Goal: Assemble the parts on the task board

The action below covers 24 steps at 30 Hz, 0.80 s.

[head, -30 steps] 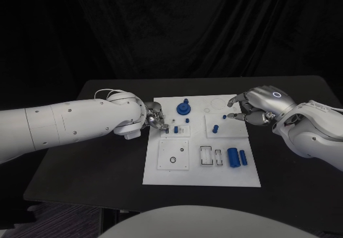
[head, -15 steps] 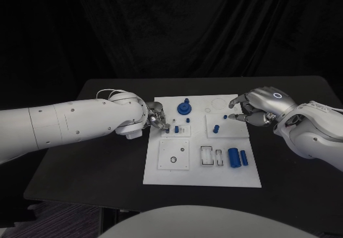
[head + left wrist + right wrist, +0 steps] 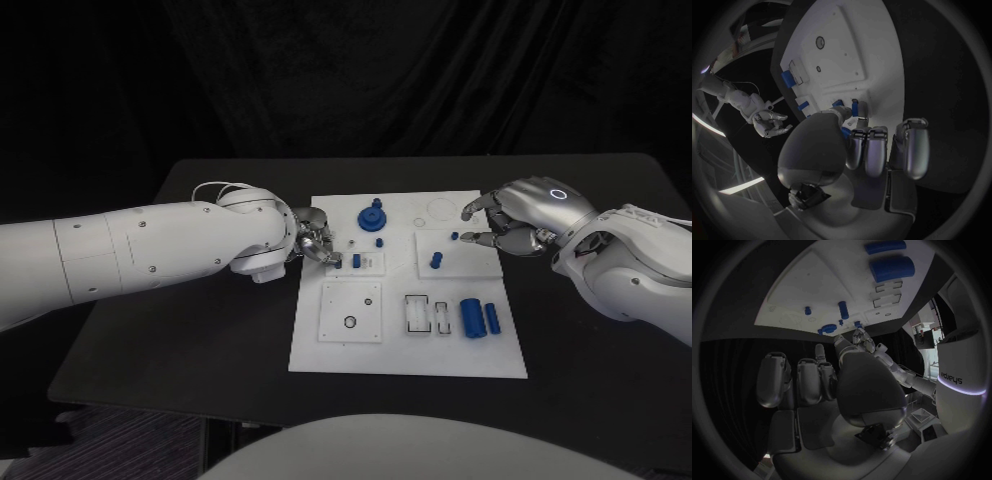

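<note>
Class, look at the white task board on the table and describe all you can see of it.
The task board is a flat white rectangular plate lying in the middle of the black table. Raised white square panels sit on it, one with a small dark ring. Blue parts stand or lie on it: a round knobbed piece near its far edge, small pegs, and two cylinders lying side by side. The left hand reaches over its left edge; the right hand hovers by its right far corner.

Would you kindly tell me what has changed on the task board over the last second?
Very little. The left hand edged slightly toward the board's middle and holds a small blue part at its fingertips. The right hand kept its place over the task board, nothing at its fingertips. The loose parts stayed put.
</note>
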Available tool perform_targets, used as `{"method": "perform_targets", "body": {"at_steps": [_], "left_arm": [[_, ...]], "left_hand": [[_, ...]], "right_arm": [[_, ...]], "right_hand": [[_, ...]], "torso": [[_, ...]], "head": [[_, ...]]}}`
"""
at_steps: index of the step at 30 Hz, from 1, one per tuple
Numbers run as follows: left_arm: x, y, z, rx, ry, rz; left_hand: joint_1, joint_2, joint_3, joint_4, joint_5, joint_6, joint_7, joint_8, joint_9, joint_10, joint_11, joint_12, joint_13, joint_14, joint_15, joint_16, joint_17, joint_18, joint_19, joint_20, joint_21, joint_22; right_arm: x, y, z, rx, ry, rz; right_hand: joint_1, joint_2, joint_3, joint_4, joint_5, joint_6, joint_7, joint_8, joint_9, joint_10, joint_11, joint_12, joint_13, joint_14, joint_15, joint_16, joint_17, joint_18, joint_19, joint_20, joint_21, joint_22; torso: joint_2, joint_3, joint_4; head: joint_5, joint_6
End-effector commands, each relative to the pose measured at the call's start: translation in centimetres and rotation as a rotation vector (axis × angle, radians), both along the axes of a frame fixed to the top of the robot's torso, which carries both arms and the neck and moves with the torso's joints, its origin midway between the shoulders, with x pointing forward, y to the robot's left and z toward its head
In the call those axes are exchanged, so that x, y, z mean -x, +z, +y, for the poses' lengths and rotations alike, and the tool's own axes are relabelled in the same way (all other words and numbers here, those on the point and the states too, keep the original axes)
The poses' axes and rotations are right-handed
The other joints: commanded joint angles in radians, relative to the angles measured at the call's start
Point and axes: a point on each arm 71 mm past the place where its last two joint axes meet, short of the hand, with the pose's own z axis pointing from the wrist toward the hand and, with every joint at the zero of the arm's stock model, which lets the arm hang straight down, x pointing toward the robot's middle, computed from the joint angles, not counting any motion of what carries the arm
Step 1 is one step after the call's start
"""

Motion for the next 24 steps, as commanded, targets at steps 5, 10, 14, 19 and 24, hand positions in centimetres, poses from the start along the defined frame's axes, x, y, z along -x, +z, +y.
{"method": "perform_targets", "body": {"at_steps": [5, 10, 14, 19, 24], "left_arm": [[0.37, -0.27, -0.23, 0.000, -0.022, 0.020], [0.42, -0.37, -0.22, 0.001, -0.023, 0.022], [0.36, -0.54, -0.12, 0.002, -0.021, 0.023], [0.39, -0.76, -0.09, 0.004, -0.024, 0.027], [0.42, -1.00, -0.17, 0.011, -0.030, 0.029]], "left_hand": [[-0.002, 0.011, 0.163, -0.169, 0.000, 0.003, -0.005, 0.005, 0.002, 0.104, -0.005, 0.003, 0.262, 0.106, -0.006, 0.003, 0.263, 0.004, 0.022, -0.008, -0.005, 0.207], [-0.002, 0.011, 0.164, -0.170, 0.000, 0.003, -0.005, 0.005, 0.002, 0.104, -0.005, 0.003, 0.262, 0.106, -0.006, 0.003, 0.263, 0.005, 0.021, -0.008, -0.007, 0.206], [-0.007, 0.012, 0.167, -0.174, -0.002, 0.002, -0.005, 0.004, 0.004, 0.104, -0.004, 0.003, 0.262, 0.106, -0.006, 0.003, 0.263, 0.005, 0.020, -0.008, -0.009, 0.206], [-0.017, 0.015, 0.173, -0.182, -0.016, -0.002, -0.003, 0.001, 0.009, 0.104, -0.003, 0.003, 0.262, 0.106, -0.004, 0.003, 0.263, 0.007, 0.016, -0.006, -0.017, 0.203], [-0.031, 0.023, 0.181, -0.195, -0.055, -0.008, -0.001, -0.006, 0.015, 0.104, 0.000, 0.003, 0.262, 0.106, -0.002, 0.003, 0.263, 0.010, 0.009, -0.004, -0.032, 0.200]], "right_arm": [[-0.02, -0.22, 0.00, 0.011, -0.018, 0.015], [-0.03, -0.27, -0.02, 0.014, -0.022, 0.018], [-0.06, -0.30, 0.03, 0.016, -0.022, 0.020], [-0.08, -0.34, 0.08, 0.018, -0.022, 0.023], [-0.10, -0.40, 0.11, 0.023, -0.024, 0.028]], "right_hand": [[0.003, 0.010, 0.004, 0.000, 0.002, 0.007, -0.003, 0.000, -0.001, -0.009, 0.001, -0.005, 0.058, 0.025, 0.005, -0.004, -0.001, 0.021, -0.005, 0.001, -0.007, 0.171], [0.003, 0.010, 0.004, 0.000, 0.002, 0.007, -0.003, 0.000, -0.001, -0.009, 0.001, -0.005, 0.058, 0.025, 0.005, -0.004, -0.001, 0.021, -0.005, 0.001, -0.007, 0.171], [0.003, 0.010, 0.004, 0.000, 0.002, 0.008, -0.003, -0.001, -0.002, -0.010, 0.001, -0.006, 0.057, 0.025, 0.005, -0.006, -0.003, 0.021, -0.005, 0.001, -0.009, 0.171], [0.003, 0.010, 0.004, 0.000, 0.002, 0.008, -0.003, -0.001, -0.002, -0.010, 0.001, -0.006, 0.057, 0.025, 0.005, -0.006, -0.003, 0.021, -0.005, 0.001, -0.009, 0.171], [0.004, 0.010, 0.005, 0.000, 0.002, 0.009, -0.003, -0.001, -0.002, -0.011, 0.001, -0.007, 0.055, 0.024, 0.005, -0.008, -0.005, 0.022, -0.006, 0.001, -0.011, 0.170]], "torso": [[-0.002, 0.0013, -0.0006], [-0.002, 0.0009, -0.0016], [-0.002, 0.0006, -0.0023], [-0.001, 0.0007, -0.0016], [-0.001, 0.0014, -0.0009]], "head": [[0.000, 0.000], [0.003, 0.000], [0.003, 0.000], [0.003, 0.000], [0.003, 0.000]]}}
